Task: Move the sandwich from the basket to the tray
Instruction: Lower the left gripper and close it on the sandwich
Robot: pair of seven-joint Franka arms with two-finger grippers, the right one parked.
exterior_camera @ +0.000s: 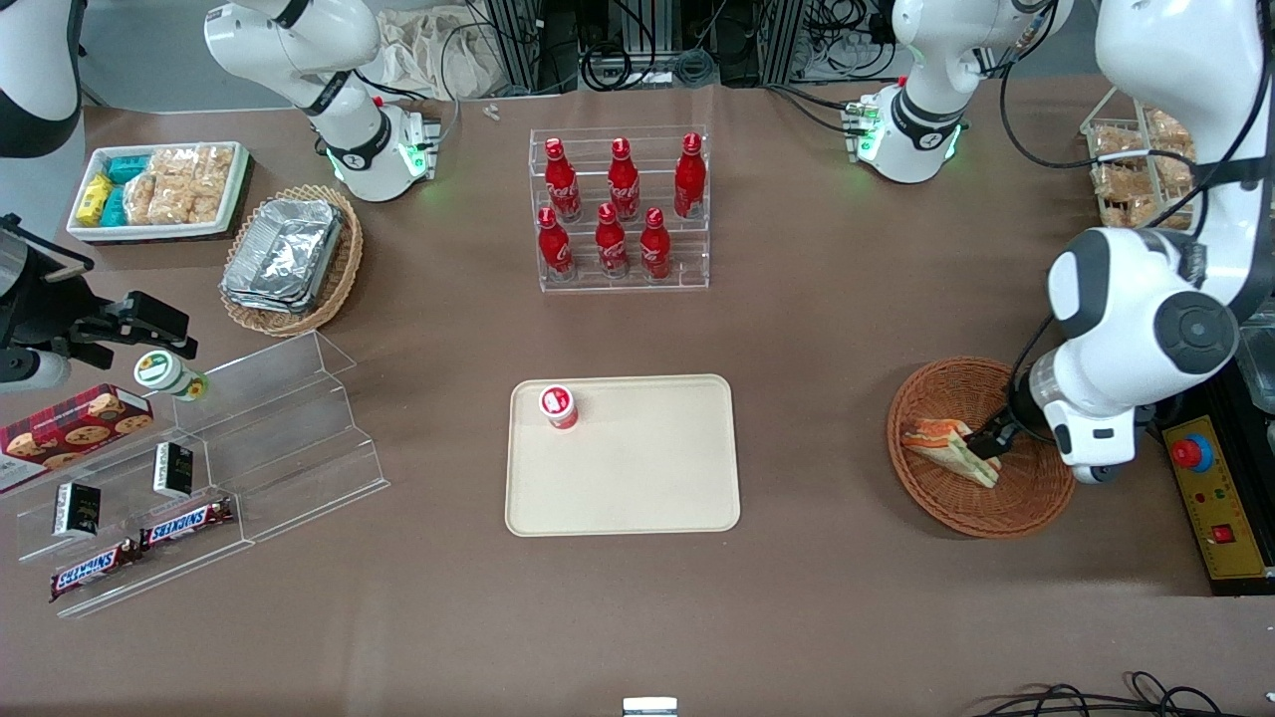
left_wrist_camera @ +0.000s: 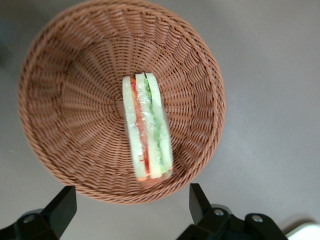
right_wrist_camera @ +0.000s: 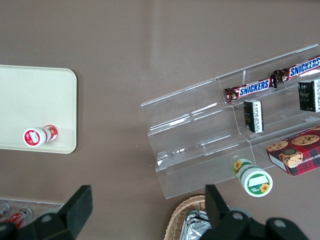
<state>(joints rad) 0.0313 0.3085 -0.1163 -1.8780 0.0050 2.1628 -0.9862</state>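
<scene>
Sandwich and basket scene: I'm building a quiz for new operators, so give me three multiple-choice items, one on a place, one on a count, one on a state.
1. Where is the sandwich?
A. on the tray
B. in the basket
C. on the clear shelf

2. How many red bottles stand in the rack?
A. four
B. eight
C. six

3. How is the gripper?
A. open above the basket
B. shut on the sandwich
C. over the tray

B: it lies on the wicker. C: two rows of three. A: its fingers stand apart, touching nothing.
</scene>
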